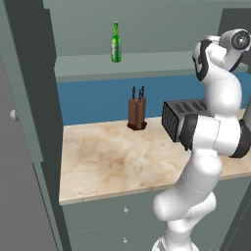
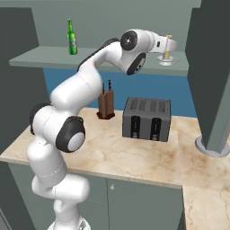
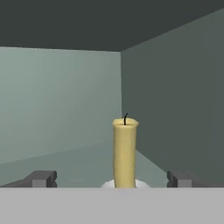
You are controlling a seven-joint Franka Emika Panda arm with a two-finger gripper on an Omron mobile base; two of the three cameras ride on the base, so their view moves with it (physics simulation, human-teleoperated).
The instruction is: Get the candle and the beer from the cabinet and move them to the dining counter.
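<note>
The pale-yellow candle (image 3: pixel 125 153) stands upright in its small dish on the shelf of the open cabinet (image 3: pixel 57 100), near the right inner wall. My gripper (image 3: pixel 112 178) is open, one finger (image 3: pixel 43 178) on each side of the candle and clear of it. In the right base view the hand reaches into the cabinet (image 2: pixel 45 56) and the gripper (image 2: pixel 173 46) is at the candle (image 2: pixel 168 54). The green beer (image 2: pixel 72 38) stands at the shelf's left end, far from the hand; the left base view shows the beer (image 1: pixel 115 43) too. The dining counter is out of view.
Below the cabinet, a marble worktop (image 2: pixel 134 157) carries a brown knife block (image 2: pixel 106 105) and a dark toaster (image 2: pixel 147 119). An open cabinet door (image 2: pixel 211 72) hangs at the right, another door with a knob (image 1: pixel 13 115) at the left. Drawers (image 1: pixel 125 215) lie beneath.
</note>
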